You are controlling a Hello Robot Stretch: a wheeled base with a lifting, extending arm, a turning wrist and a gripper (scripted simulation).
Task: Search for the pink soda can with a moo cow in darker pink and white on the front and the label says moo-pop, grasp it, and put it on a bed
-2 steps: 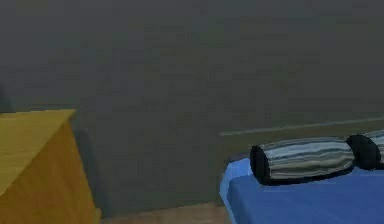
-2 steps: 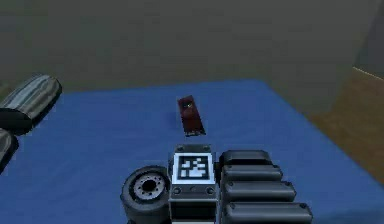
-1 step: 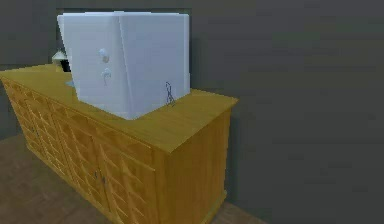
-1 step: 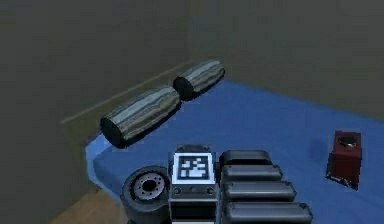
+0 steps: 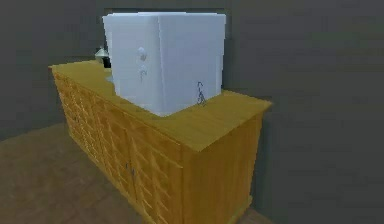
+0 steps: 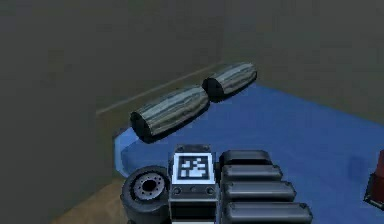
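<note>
A bed with a blue cover [image 6: 290,120] spreads across the arm side view, with two dark roll-shaped pillows [image 6: 170,110] [image 6: 230,80] lying end to end along its far side. At the bottom edge is the arm's ribbed dark bar [image 6: 255,185], carrying a white square with black marks [image 6: 195,166]. Left of the square sits the gripper's dark body [image 6: 150,192] with a round part. Its far end cannot be made out, so I cannot tell whether it holds anything. A small reddish shape [image 6: 378,178] shows at the right edge over the blue cover; what it is I cannot tell.
In the forward view a long wooden cabinet with slatted doors stands against a grey wall. A large white box [image 5: 160,60] rests on its top, with a small dark thing [image 5: 101,55] behind it. Brown wood floor [image 5: 50,180] lies at the lower left.
</note>
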